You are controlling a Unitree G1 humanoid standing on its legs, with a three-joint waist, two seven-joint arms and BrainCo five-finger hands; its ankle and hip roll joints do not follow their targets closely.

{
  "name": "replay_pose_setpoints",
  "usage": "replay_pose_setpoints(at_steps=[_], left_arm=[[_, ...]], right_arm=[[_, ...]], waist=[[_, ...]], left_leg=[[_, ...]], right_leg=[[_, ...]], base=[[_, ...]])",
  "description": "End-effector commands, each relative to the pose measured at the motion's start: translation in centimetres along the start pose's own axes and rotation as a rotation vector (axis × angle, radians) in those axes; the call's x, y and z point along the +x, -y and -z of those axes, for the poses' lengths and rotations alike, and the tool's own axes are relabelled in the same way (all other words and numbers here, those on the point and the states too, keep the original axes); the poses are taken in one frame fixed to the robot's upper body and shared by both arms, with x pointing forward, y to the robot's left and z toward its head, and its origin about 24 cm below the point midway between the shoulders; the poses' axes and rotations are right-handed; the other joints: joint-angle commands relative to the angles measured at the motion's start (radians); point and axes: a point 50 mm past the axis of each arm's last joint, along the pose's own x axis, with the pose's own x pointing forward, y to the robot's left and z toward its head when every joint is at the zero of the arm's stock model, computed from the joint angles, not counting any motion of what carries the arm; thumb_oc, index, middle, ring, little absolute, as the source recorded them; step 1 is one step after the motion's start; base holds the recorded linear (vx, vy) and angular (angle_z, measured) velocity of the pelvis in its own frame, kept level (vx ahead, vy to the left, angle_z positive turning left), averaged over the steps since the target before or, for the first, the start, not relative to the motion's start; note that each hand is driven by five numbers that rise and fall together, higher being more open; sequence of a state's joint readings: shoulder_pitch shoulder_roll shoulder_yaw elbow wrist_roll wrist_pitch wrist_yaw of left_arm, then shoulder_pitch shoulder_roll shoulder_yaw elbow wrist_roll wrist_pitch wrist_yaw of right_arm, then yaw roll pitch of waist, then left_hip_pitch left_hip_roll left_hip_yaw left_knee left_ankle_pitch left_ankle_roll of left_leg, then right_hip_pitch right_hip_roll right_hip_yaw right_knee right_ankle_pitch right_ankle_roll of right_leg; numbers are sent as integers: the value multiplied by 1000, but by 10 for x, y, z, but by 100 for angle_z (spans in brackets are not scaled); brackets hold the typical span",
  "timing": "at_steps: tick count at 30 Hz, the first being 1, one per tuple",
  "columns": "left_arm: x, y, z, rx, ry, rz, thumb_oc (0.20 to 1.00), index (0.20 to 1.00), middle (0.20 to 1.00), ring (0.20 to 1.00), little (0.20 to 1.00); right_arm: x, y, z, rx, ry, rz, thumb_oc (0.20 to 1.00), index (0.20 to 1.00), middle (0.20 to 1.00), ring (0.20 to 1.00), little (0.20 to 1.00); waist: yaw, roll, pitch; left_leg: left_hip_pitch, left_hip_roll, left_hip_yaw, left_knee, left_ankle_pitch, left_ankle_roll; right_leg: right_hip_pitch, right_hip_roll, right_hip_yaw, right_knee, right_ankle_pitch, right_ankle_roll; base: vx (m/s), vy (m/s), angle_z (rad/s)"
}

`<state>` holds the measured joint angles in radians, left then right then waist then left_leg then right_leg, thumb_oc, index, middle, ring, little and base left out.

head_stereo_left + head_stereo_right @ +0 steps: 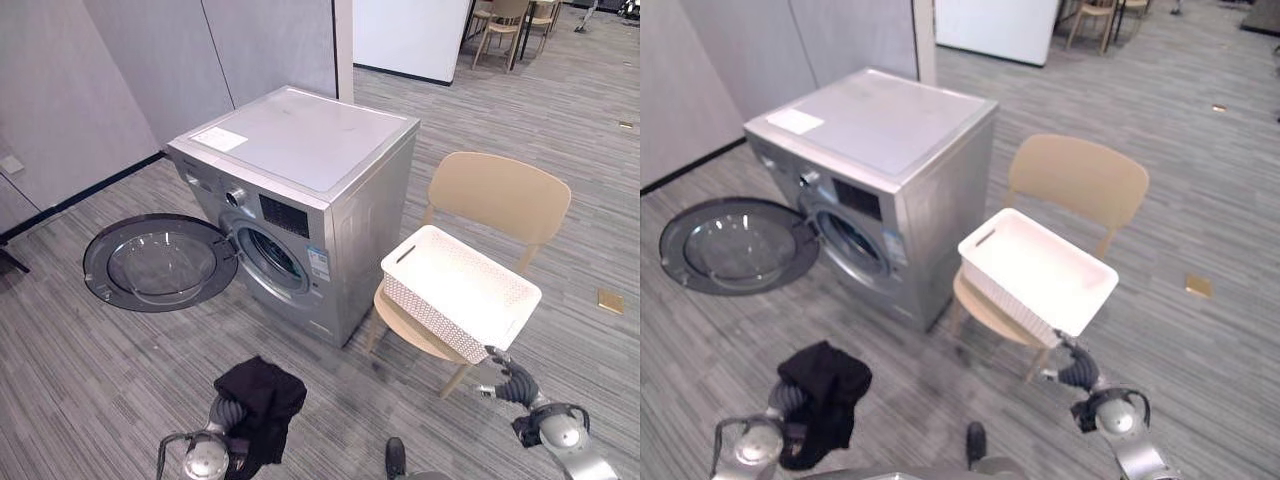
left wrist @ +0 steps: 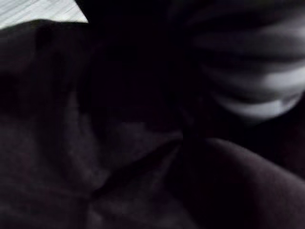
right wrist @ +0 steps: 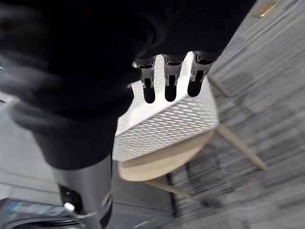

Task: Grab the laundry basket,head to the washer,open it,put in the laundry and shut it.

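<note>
Carpet (image 1: 80, 360) in grey striped planks covers the floor of a room with grey wall panels (image 1: 150, 70) behind the washer (image 1: 300, 190) and more chairs (image 1: 505, 25) far off at the back. The silver front-loading washer stands at an angle to the wall, its round door (image 1: 158, 263) swung fully open toward the robot's left, leaving the drum opening (image 1: 268, 258) uncovered. A white paper (image 1: 218, 139) lies on the washer's lid near its front left corner.

Just beside the washer on the robot's right stands a tan wooden chair (image 1: 497, 195), and the white perforated laundry basket (image 1: 458, 290) sits on its seat. The basket's long axis runs from the washer side out toward the robot's right, with 1 slot handle on the short end nearest the washer; it sits slightly tilted, its near corner hanging past the seat edge.

The right hand (image 3: 169, 83) hovers by that near corner, its fingers (image 3: 149, 90) fairly straight and relaxed, holding nothing; whether the tips touch the basket's rim cannot be told.

The left hand (image 1: 228, 412) is low in front of the robot with a black garment (image 1: 258, 400) draped over it. The fingers are nearly closed on the cloth. The garment hangs near the floor, well apart from the drum opening.
</note>
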<state>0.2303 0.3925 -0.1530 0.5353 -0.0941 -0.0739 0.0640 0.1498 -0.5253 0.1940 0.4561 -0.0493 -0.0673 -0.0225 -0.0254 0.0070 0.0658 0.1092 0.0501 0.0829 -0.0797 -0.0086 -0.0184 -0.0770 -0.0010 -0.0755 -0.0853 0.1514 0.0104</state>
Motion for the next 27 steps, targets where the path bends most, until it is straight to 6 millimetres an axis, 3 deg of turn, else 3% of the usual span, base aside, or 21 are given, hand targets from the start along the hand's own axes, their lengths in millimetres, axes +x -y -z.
replay_pose_setpoints(at_steps=[1,2,5,11,12,13,14,16,21,23,27], left_arm=[[10,-18,-26,16,94,-49,200,200,200,200,200],[9,-20,-17,-1,58,-65,200,200,200,200,200],[10,-22,-14,-33,39,-91,200,200,200,200,200],[17,-23,-27,-77,72,-117,200,200,200,200,200],[17,-23,-30,-81,83,-121,200,200,200,200,200],[18,-22,-32,-89,89,-129,200,200,200,200,200],[18,-22,-32,-89,89,-129,200,200,200,200,200],[19,-23,-34,-73,95,-125,200,200,200,200,200],[21,-23,-38,-73,103,-129,200,200,200,200,200],[21,-23,-38,-65,103,-129,200,200,200,200,200],[20,-32,-36,-67,86,-156,200,200,200,200,200]], right_arm=[[9,4,-26,-29,101,22,1000,1000,1000,1000,1000],[9,0,-13,-22,43,17,1000,1000,1000,1000,1000],[12,-2,-7,-16,6,23,1000,1000,1000,1000,1000],[17,-1,-10,6,6,57,1000,1000,1000,1000,1000],[17,0,-11,14,6,66,1000,1000,1000,1000,1000],[17,-3,-9,20,-2,70,1000,1000,1000,1000,1000],[17,-3,-9,20,-2,70,1000,1000,1000,1000,1000],[15,-8,-4,23,-28,66,1000,1000,1000,1000,1000],[16,-13,-5,22,-34,60,1000,1000,1000,1000,1000],[18,-18,-9,22,-21,52,1000,1000,1000,1000,1000],[24,-30,-25,9,22,11,1000,1000,1000,1000,1000]], waist=[[3,-28,-1],[6,-27,7],[12,-31,36],[28,-50,90],[30,-55,96],[33,-59,100],[33,-59,99],[39,-69,93],[44,-79,85],[49,-88,75],[71,-128,78]], left_leg=[[-82,-18,-34,-8,20,-22],[-78,-17,-37,-7,22,-21],[-106,-15,-49,44,15,-23],[-230,-23,-49,201,-2,-44],[-250,-19,-29,224,-3,-46],[-268,6,45,230,-1,-37],[-269,6,44,231,-2,-37],[-293,44,160,171,14,-35],[-322,72,210,120,42,-38],[-324,55,213,134,45,-30],[-306,5,197,165,-20,17]], right_leg=[[123,-35,-15,69,-218,78],[125,-33,-15,75,-225,74],[116,-34,-14,91,-233,65],[97,-47,-59,93,-239,49],[100,-51,-77,91,-241,47],[107,-59,-117,86,-250,49],[107,-59,-118,86,-251,49],[138,-75,-195,79,-279,63],[172,-104,-269,108,-312,76],[193,-126,-293,132,-322,88],[156,-198,-281,298,-297,114]], base=[[10,-57,1],[10,-57,1],[-26,-50,3],[-72,-51,17],[18,-21,53],[37,0,47],[60,11,72],[213,91,98],[217,155,119],[353,284,61],[286,240,34]])
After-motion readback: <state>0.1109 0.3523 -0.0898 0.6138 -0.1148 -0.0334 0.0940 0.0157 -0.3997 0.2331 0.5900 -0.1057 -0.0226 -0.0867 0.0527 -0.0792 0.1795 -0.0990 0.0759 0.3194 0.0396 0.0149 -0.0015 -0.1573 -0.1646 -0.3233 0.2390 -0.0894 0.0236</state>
